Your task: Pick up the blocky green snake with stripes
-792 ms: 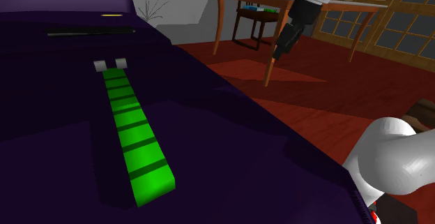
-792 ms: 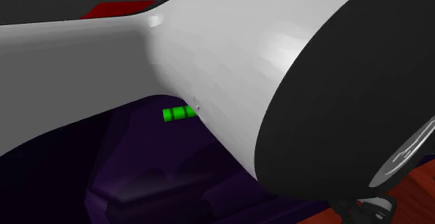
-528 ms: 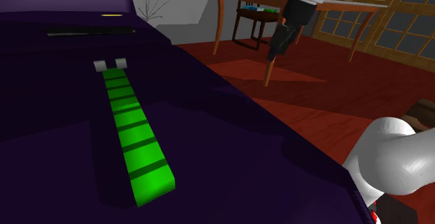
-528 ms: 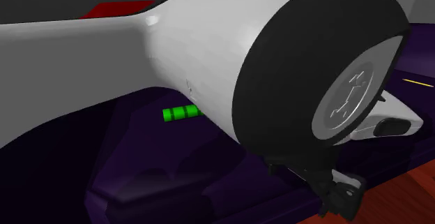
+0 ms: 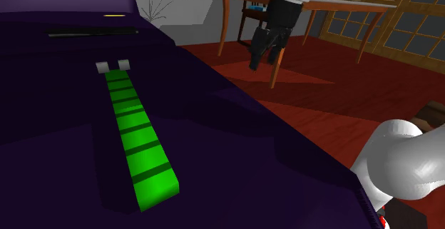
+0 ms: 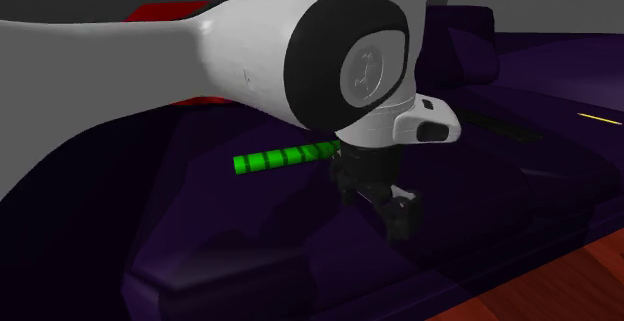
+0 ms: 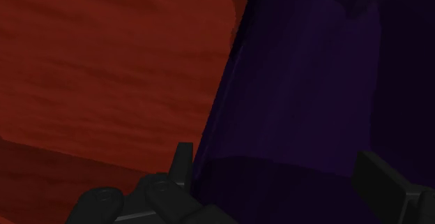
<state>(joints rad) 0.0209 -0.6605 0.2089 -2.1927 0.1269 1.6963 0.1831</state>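
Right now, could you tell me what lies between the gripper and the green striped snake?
Nothing: in the shoulder view, only bare dark purple surface separates the gripper from the snake.

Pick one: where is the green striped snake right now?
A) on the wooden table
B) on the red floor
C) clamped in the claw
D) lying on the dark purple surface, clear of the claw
D: the green striped snake lies flat on the dark purple surface, while the open claw hangs well apart from it, over by the surface's edge, holding nothing.
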